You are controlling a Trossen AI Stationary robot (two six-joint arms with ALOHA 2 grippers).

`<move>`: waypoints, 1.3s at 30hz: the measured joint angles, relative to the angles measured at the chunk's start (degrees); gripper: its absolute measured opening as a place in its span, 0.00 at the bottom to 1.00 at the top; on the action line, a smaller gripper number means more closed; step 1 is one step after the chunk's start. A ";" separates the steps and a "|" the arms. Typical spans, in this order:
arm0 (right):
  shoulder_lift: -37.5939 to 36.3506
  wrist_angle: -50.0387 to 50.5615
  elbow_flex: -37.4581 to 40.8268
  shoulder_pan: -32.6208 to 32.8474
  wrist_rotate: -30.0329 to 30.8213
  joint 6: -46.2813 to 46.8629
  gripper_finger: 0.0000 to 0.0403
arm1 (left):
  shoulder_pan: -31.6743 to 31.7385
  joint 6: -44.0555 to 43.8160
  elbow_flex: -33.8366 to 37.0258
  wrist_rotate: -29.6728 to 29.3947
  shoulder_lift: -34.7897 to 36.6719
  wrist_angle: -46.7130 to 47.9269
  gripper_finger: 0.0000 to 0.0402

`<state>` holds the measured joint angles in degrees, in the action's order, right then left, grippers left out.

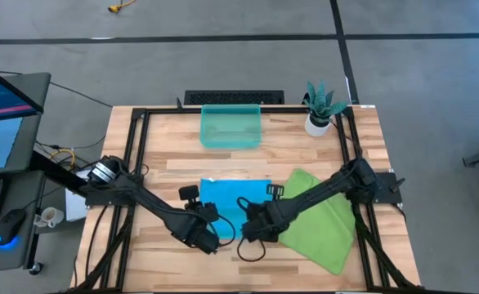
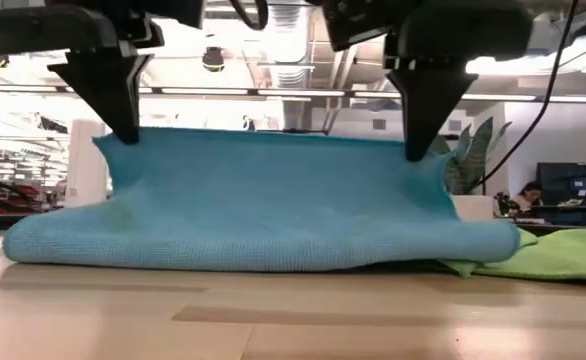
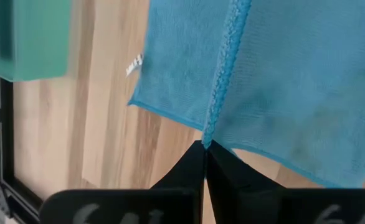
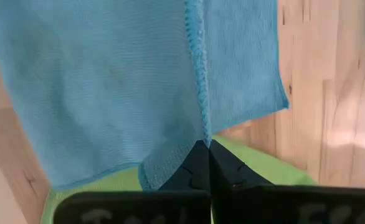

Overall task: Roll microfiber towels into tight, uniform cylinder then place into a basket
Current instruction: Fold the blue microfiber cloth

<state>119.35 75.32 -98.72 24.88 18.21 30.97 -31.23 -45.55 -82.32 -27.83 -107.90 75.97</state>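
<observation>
Both hands clenched on blue towel (image 2: 263, 225) near edge: left hand (image 2: 125, 135), right hand (image 2: 418, 150). Edge lifted off bench, rest sags. Soft, limp, light; grip corners, keep taut.

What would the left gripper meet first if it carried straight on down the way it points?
The left gripper points down, jaws shut on the blue towel's lifted edge. Straight on, it would likely press into that towel's own lower layer, then the table beneath.

table (image 1: 158, 155): light wood | on it: blue towel (image 1: 231, 200); green towel (image 1: 325, 220); basket (image 1: 231, 126); potted plant (image 1: 320, 110)
</observation>
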 joint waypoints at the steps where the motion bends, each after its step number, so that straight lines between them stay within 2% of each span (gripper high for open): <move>1: 0.00 -0.07 0.02 -0.38 -0.20 -0.30 0.01 | 0.34 0.39 0.30 0.09 0.00 -0.30 0.00; 17: -0.04 -5.30 5.18 -2.88 -1.65 -3.06 0.01 | 2.77 3.17 1.42 3.84 0.00 -3.46 0.00; 30: -0.04 -8.32 5.70 -3.40 -0.32 -21.25 0.01 | 3.01 3.53 1.44 5.73 0.00 -3.12 0.00; 39: -0.04 -6.53 5.70 -5.91 -0.27 -22.05 0.01 | 3.01 3.72 1.44 4.79 0.00 -3.27 0.03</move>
<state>119.31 68.79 -93.01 18.97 17.93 8.92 -28.23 -41.83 -80.88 -23.05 -107.90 72.71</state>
